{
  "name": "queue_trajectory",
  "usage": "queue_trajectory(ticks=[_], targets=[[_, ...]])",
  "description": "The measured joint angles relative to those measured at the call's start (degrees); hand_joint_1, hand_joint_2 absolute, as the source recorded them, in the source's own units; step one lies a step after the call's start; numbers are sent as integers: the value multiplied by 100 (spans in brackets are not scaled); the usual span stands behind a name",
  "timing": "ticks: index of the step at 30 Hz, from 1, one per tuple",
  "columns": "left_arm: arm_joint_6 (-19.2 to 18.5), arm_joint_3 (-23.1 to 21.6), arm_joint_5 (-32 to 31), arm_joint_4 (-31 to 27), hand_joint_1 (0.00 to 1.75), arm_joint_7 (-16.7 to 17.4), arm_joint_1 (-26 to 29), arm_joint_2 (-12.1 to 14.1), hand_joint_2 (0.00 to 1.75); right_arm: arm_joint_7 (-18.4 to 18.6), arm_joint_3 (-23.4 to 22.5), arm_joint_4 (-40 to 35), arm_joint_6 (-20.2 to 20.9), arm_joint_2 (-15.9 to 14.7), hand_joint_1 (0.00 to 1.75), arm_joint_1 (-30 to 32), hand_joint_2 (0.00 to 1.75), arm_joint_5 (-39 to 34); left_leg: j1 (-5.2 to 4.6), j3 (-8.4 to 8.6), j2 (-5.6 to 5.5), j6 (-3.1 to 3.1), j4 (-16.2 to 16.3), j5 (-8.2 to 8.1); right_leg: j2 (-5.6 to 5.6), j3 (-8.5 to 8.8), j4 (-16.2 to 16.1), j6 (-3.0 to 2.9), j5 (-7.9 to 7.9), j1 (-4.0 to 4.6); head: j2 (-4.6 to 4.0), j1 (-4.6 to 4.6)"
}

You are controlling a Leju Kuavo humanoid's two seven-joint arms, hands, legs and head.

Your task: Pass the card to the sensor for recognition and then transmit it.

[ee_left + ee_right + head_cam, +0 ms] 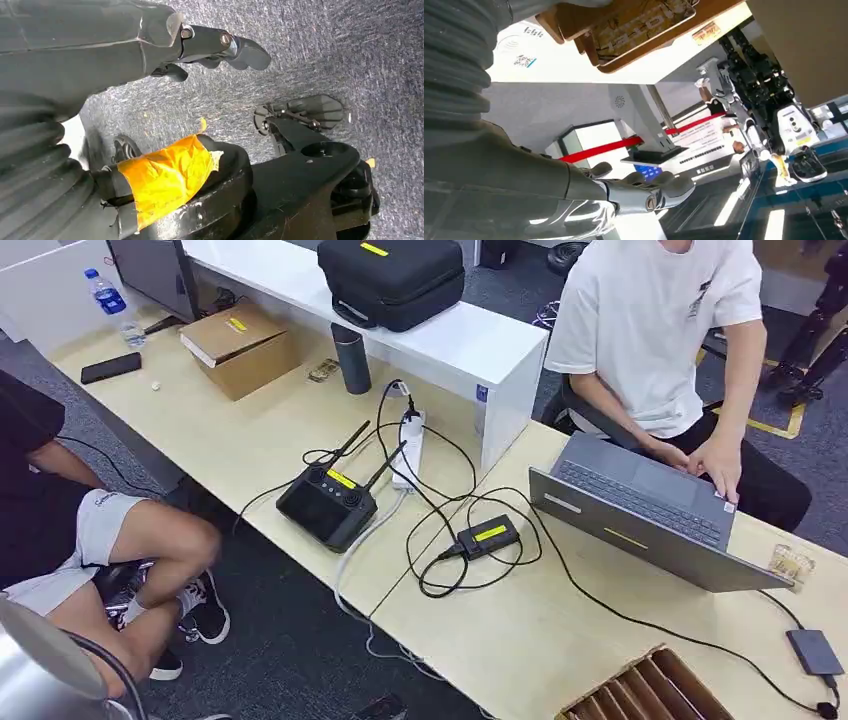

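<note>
A small black sensor box (488,536) with a yellow label lies mid-desk with cables plugged into it. A slotted wooden card holder (650,690) sits at the desk's near right edge. In the right wrist view a patterned card (639,22) lies in that wooden holder (574,20). My right hand (644,192) is off to the side of it, fingers stretched out and holding nothing. My left hand (225,47) hangs over grey carpet with loosely bent fingers and nothing in it.
A person in a white shirt sits at a grey laptop (640,510) at the right. A black controller (330,502), a power strip (410,450), a cardboard box (240,348) and a black case (390,280) are on the desks. Another person sits at the left.
</note>
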Motion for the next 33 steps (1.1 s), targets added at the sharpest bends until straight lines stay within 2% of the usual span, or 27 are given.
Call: queue_trajectory(ticks=[4,5,14,21,33], targets=[[0,0,7,0,0,0,1,0,175,2,-7,0,2,0,0,14,175,-18,0,0,0,0,0,0,0,0,0,0,0,0,0,0],[0,0,7,0,0,2,1,0,175,2,-7,0,2,0,175,16,175,-26,0,0,0,0,0,0,0,0,0,0,0,0,0,0],[0,0,9,0,0,0,1,0,175,81,61,15,2,-35,175,37,175,-232,0,0,0,0,0,0,0,0,0,0,0,0,0,0],[0,0,26,0,0,0,1,0,175,195,190,-7,2,-177,175,47,175,-472,0,0,0,0,0,0,0,0,0,0,0,0,0,0],[-2,0,33,0,0,-4,1,0,175,234,275,-44,2,-299,175,82,175,-507,0,0,0,0,0,0,0,0,0,0,0,0,0,0]])
